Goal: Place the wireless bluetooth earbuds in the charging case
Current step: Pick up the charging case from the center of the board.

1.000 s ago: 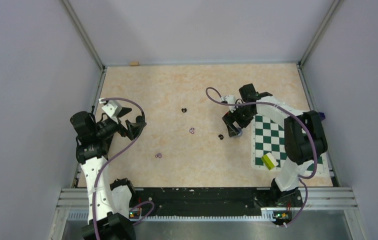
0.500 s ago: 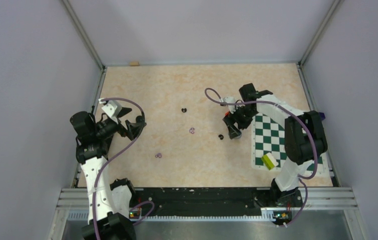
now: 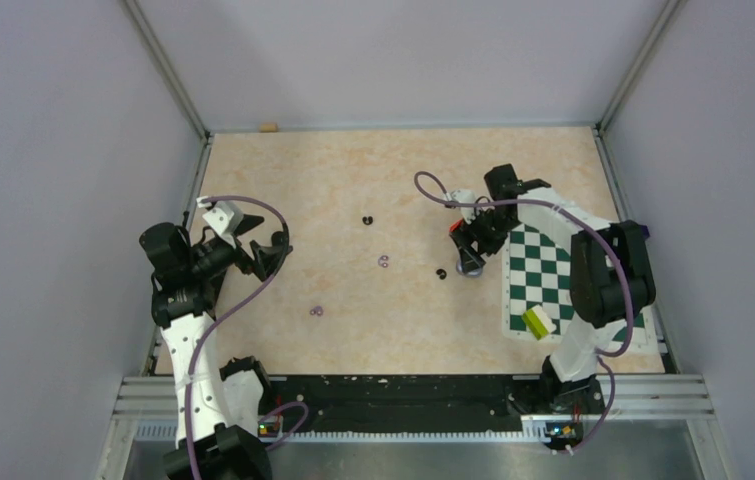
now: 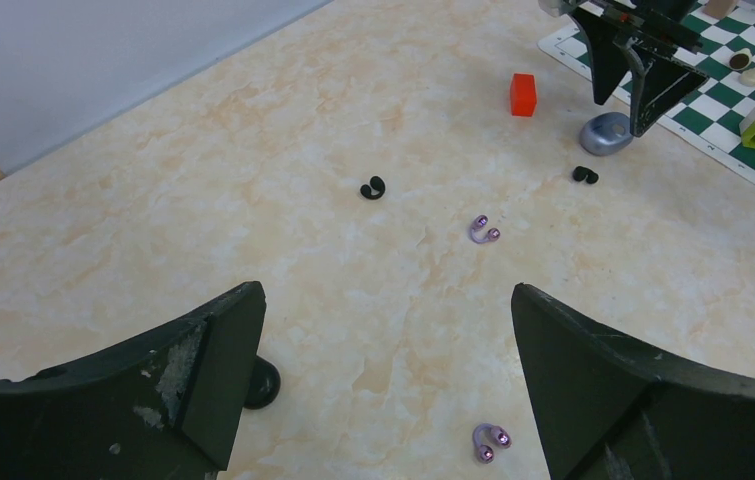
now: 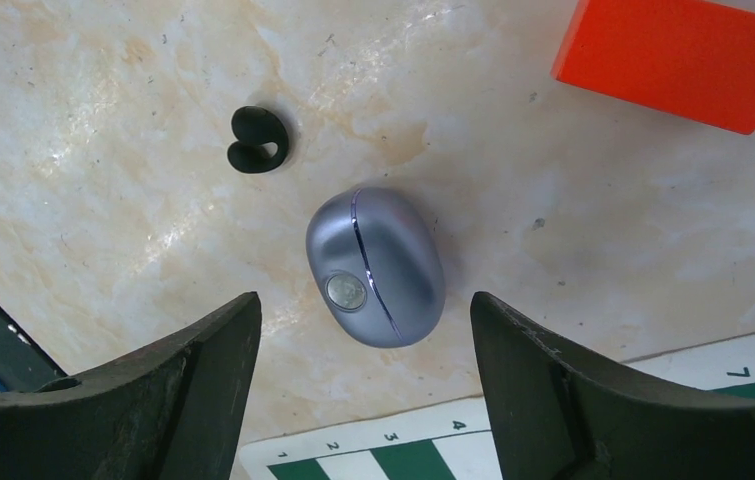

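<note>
The right gripper (image 5: 363,300) hangs straight over the closed lilac-grey charging case (image 5: 378,265) with its fingers apart on either side and touching nothing, which looks like a line-up to clamp the case so its lid can be opened. The case lies on the table (image 5: 103,120) just off the chessboard mat (image 5: 433,440), with one black earbud (image 5: 256,139) just beside it and the red block (image 5: 688,60) near. The left gripper (image 4: 385,300) is spread wide and empty, well apart from the case, facing the two purple earbuds (image 4: 484,230) and the other black earbud (image 4: 373,187), probably to fetch them

Red block (image 4: 523,94) on marbled beige table (image 3: 353,170), green-and-white chequered mat (image 3: 536,268) bearing lime brick (image 3: 538,320), wooden piece (image 3: 269,127) at far edge
</note>
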Controlling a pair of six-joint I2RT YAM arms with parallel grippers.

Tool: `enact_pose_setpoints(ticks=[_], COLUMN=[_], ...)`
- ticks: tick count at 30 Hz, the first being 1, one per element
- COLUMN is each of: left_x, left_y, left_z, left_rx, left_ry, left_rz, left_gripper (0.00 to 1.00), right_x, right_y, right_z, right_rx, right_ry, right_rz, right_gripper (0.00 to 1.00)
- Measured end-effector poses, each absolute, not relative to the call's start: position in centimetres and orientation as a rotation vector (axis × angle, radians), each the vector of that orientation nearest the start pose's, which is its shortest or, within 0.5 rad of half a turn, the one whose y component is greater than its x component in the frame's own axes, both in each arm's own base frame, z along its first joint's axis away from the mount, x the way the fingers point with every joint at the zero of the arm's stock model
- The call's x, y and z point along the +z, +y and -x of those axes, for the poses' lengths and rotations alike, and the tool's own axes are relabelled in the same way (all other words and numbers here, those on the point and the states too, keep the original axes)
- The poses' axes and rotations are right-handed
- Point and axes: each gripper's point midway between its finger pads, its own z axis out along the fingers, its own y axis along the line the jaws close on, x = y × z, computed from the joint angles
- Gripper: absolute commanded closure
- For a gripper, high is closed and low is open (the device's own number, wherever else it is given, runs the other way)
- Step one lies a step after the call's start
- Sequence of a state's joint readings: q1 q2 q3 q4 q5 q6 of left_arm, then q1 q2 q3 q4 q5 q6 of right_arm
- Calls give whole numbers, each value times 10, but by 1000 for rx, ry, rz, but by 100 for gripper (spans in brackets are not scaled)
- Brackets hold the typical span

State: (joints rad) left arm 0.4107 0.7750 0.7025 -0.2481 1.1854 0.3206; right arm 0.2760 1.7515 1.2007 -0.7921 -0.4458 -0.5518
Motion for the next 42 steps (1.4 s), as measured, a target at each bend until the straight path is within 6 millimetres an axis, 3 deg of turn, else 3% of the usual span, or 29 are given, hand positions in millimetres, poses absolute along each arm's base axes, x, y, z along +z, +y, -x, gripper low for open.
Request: enact_pose_setpoints(ticks=[11, 15, 20, 34, 42], left_x=[255, 255, 255, 255, 254], left_y=[-61, -61, -61, -61, -61], left_z=[-257, -257, -257, -257, -256], left_rx=[-578, -579, -579, -581, -589], left_ry=[1580, 1580, 1580, 1582, 1586], left_rz=[-685, -685, -685, -684, -682], left_gripper=[1, 1, 1, 1, 1], right_x=[48, 44, 31, 31, 29], right_y=[129, 124, 127, 134, 136], right_z=[-307, -307, -302, -309, -305], right_rx=[655, 694, 753, 797, 824], right_ry=[2546, 2563, 2607, 2621, 2636], right_rz=[1117, 1076, 1060, 1012, 1002], right_gripper=[37, 37, 37, 42, 52])
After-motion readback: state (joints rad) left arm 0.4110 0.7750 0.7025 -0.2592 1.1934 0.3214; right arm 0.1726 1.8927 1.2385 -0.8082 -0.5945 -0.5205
